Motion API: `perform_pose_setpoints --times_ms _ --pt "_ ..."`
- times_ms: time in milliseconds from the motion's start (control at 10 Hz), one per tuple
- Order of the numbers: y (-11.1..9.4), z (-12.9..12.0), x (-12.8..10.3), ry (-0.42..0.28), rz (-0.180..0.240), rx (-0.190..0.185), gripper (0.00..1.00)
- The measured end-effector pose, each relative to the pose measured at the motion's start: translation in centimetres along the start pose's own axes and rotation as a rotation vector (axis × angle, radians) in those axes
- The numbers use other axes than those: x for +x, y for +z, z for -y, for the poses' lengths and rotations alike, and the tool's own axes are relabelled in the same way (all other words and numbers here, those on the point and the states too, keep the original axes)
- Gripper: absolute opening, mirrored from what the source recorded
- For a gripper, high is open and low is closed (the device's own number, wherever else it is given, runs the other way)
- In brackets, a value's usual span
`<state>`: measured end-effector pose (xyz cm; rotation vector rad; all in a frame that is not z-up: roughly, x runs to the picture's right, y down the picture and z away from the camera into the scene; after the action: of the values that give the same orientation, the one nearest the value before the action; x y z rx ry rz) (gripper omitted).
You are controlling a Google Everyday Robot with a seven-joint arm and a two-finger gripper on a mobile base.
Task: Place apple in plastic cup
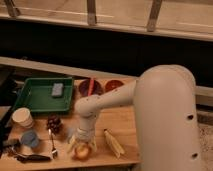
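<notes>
The apple (82, 152), yellow-orange with a red blush, lies on the wooden table (125, 125) near its front edge. My gripper (81, 141) hangs at a slant above it at the end of the white arm, its tip right at the top of the fruit. The light-blue plastic cup (29, 138) stands on the table to the left of the apple, well over a hand's width away, with a fork between them.
A green tray (35, 97) holding a grey block sits at the back left. A cream-white container (22, 117), dark grapes (54, 123), a fork (52, 142), a banana-like item (114, 143) and two dark red bowls (90, 87) are around.
</notes>
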<state>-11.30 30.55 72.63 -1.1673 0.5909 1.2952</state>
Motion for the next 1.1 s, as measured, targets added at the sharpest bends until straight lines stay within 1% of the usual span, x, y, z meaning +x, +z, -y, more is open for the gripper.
perform_pose_setpoints --times_ms 100,200,300,400,600,700,800,900,1100 --pt "0.5 0.2 0.1 -0.001 0.000 -0.047 0.78" --pt "1.0 -0.2 0.1 -0.008 0.009 -0.067 0.70" --pt "1.0 -0.6 0.1 -0.020 0.031 -0.065 0.58" --pt "0.8 -0.6 0.2 -0.019 0.045 -0.055 0.50" --pt "-0.2 -1.1 0.4 -0.020 0.085 0.001 0.28" --pt "-1.0 -1.2 0.6 -0.011 0.109 0.035 0.18" --pt "-1.8 -1.5 0.8 -0.006 0.127 0.058 0.10" --pt "-3.7 -1.9 1.1 0.004 0.164 0.073 0.02" --pt "-7.2 -3.1 1.5 0.005 0.236 0.072 0.00"
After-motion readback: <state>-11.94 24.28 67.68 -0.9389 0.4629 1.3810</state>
